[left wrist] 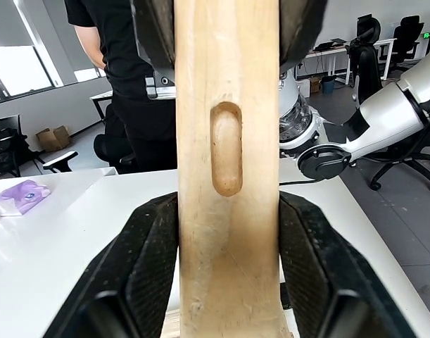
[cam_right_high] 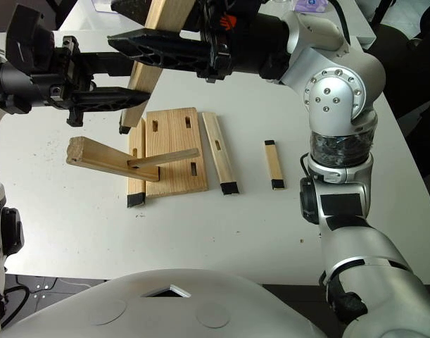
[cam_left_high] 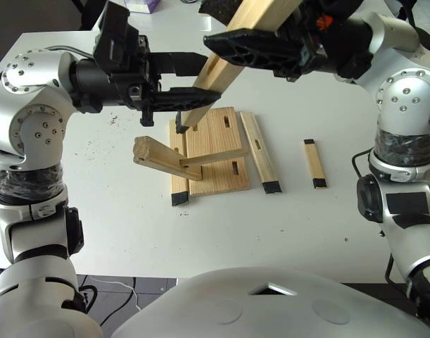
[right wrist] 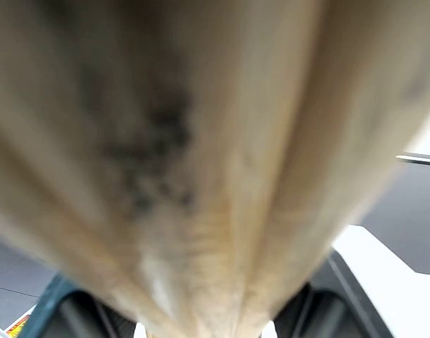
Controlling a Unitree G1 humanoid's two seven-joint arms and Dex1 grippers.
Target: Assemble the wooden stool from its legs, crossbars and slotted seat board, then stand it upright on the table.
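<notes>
Together my left gripper (cam_left_high: pixel 200 76) and right gripper (cam_left_high: pixel 232 44) clamp one tilted wooden leg (left wrist: pixel 227 91) above the desk (cam_left_high: pixel 116 211) middle

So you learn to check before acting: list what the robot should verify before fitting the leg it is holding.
1. Leg clamped by left gripper and right gripper: ok.
2. Leg's slot facing the left wrist camera: ok.
3. Seat board lying on the table: ok.
4. Board's slots all uncovered: not ok, a leg with a crossbar stands in one.
5. Spare crossbar free, right of board: ok.
</notes>
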